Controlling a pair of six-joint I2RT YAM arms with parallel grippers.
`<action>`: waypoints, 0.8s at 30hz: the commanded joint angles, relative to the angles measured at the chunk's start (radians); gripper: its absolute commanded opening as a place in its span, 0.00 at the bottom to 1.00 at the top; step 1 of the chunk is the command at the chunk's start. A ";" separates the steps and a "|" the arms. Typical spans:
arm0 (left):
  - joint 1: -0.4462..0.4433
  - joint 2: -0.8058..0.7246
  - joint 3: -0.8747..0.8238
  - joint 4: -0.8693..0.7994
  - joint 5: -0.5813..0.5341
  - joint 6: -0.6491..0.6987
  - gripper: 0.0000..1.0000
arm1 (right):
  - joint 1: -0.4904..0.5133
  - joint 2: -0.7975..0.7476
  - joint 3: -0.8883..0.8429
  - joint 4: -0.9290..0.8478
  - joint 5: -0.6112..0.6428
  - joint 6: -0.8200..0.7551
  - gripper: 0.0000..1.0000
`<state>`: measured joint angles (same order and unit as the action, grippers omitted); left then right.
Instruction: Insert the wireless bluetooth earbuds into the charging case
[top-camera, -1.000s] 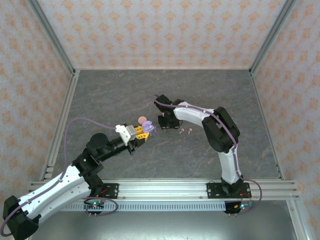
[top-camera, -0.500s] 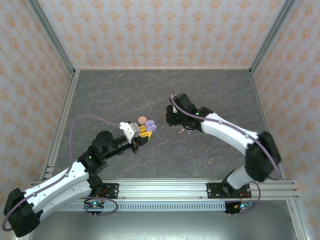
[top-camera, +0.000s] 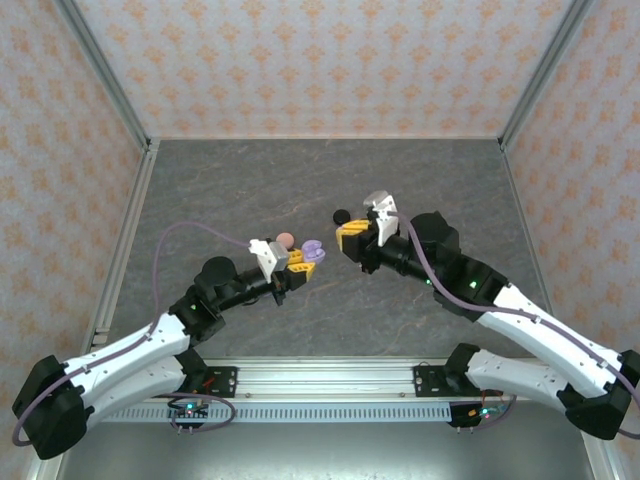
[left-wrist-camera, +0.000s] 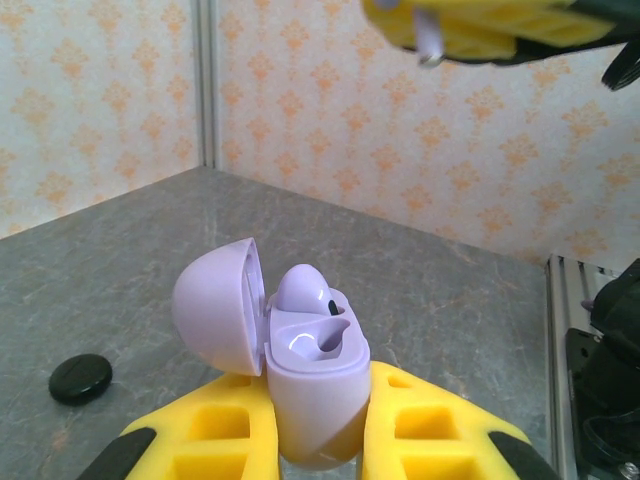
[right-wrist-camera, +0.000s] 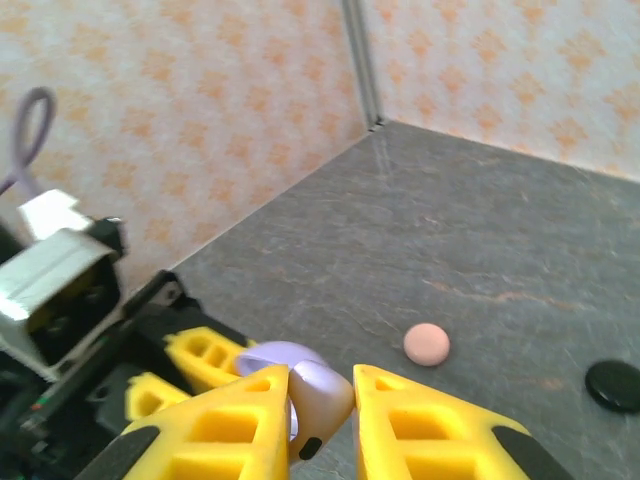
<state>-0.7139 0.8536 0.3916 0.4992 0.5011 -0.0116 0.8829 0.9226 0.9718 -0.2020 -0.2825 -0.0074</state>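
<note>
**Second bud to be lowered into the bare well**

The charging case (left-wrist-camera: 318, 385) is clamped upright in the left gripper (left-wrist-camera: 322, 420). Its lid is tipped open to one side, and one lilac earbud (left-wrist-camera: 300, 285) is seated in the well further back. The front well (left-wrist-camera: 312, 345) is bare.

Just above and beyond the case, the right gripper (right-wrist-camera: 322, 378) is closed on a second lilac earbud (left-wrist-camera: 428, 42), whose stem pokes out below the fingers. For a clean seat, the stem should be lined up over the bare well and brought straight down. The case should be held steady and the lid kept clear of the descending fingers. Release is best left until the bud is fully seated.

Beyond the case, a pink disc (right-wrist-camera: 427, 344) and a black disc (right-wrist-camera: 612, 385) lie on the table (top-camera: 250, 180), well apart from it.

The sides of the lower part of the case are hidden by the left fingers. From the right wrist, the held bud is overlapped with the lid behind it, so its tilt cannot be made out; it is probably stem-down.
</note>
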 joint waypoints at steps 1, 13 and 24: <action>-0.006 0.009 0.039 0.085 0.060 -0.022 0.00 | 0.062 0.031 0.056 -0.026 0.053 -0.104 0.19; -0.005 0.015 0.043 0.096 0.061 -0.033 0.00 | 0.123 0.132 0.084 -0.017 0.115 -0.137 0.19; -0.006 0.012 0.046 0.096 0.047 -0.042 0.00 | 0.129 0.143 0.056 -0.006 0.122 -0.122 0.19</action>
<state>-0.7139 0.8719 0.3977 0.5446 0.5457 -0.0380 1.0039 1.0721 1.0195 -0.2203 -0.1814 -0.1253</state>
